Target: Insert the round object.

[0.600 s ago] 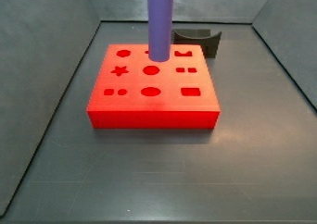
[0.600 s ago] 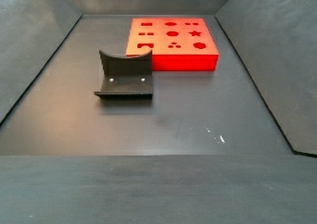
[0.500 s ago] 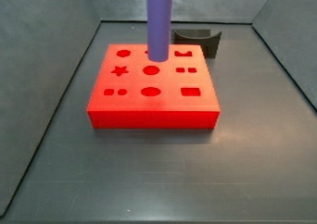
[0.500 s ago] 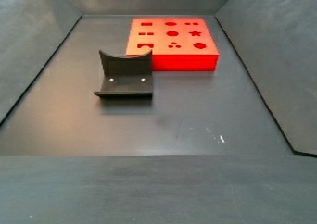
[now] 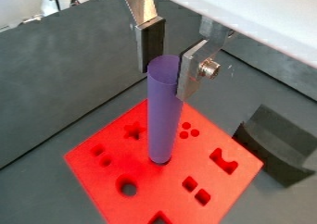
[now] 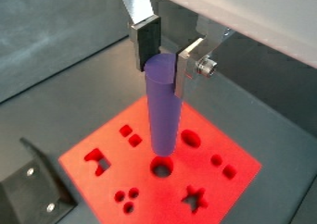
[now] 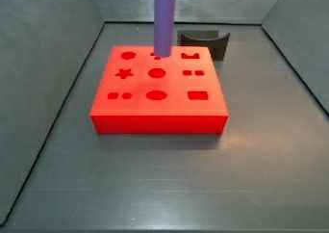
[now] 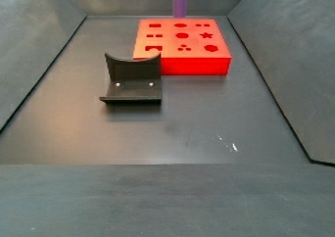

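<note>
The purple cylinder peg hangs upright in my gripper, whose silver fingers close on its top end; both wrist views show this grip. The peg hovers over the red block with shaped holes, its lower end just beside a round hole. In a side view the peg comes down from the top edge to the block's far row of holes. In a side view only the peg's lower end shows above the block. The gripper is out of both side views.
A dark grey curved holder stands on the floor apart from the block; it also shows in a side view behind the block and in both wrist views. Grey sloping walls enclose the floor.
The peg has shifted a little toward the holder side of the block; its lower end sits higher in one side view and reaches lower in the other.
</note>
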